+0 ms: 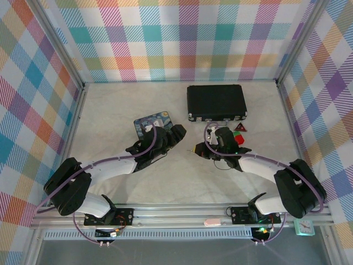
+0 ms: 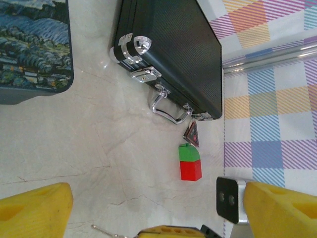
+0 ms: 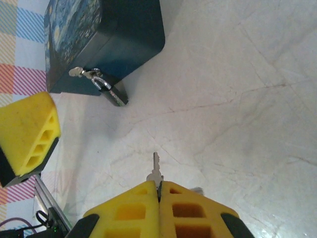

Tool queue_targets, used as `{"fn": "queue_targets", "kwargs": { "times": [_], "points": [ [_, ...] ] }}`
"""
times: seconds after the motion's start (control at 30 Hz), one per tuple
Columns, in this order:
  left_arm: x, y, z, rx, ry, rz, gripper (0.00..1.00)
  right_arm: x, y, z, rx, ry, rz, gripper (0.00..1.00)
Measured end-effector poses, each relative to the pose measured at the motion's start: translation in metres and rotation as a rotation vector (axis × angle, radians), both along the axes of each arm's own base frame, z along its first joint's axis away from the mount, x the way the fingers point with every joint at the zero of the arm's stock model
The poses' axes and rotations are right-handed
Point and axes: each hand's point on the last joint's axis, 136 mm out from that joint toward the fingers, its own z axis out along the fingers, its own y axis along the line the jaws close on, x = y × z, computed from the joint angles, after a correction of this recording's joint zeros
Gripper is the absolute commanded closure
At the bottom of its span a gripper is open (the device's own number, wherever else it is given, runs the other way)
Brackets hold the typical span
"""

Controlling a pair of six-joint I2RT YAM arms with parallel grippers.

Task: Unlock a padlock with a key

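As right wrist view reveals, right gripper (image 3: 158, 186) clamps key (image 3: 155, 168) while left gripper (image 2: 158, 203) gapes.

Matt textured black case (image 2: 173, 49), shiny metal latches (image 2: 141, 44); silvery metal key (image 3: 155, 166)

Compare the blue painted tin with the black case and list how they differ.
Look: the blue tin bears a painted night-sky scene; the black case is plain and textured.
Size: the case is clearly larger than the tin.
Fittings: the padlock hangs at the tin's side; the case has silvery latches and a handle.
Both lie flat on the table, lids shut.
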Motion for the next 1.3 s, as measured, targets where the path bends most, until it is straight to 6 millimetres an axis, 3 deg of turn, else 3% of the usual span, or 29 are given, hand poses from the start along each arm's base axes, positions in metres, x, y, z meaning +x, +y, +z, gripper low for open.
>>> {"fn": "queue_targets", "kwargs": {
  "times": [0.3,0.6,1.07,1.3],
  "points": [
    [-0.005,-0.010,-0.033,-0.034,0.129,0.013,0.20,0.006,0.004,0.035,0.060,-0.152,0.021,1.00],
    [-0.002,-0.019,-0.023,-0.112,0.148,0.018,0.36,0.013,0.011,0.039,0.086,-0.188,0.036,1.00],
    [0.000,-0.027,-0.031,-0.146,0.182,0.018,0.41,0.015,0.023,0.048,0.120,-0.221,0.067,1.00],
    [0.002,-0.027,-0.028,-0.156,0.174,0.030,0.69,0.014,0.025,0.049,0.125,-0.220,0.077,1.00]
  ]
}}
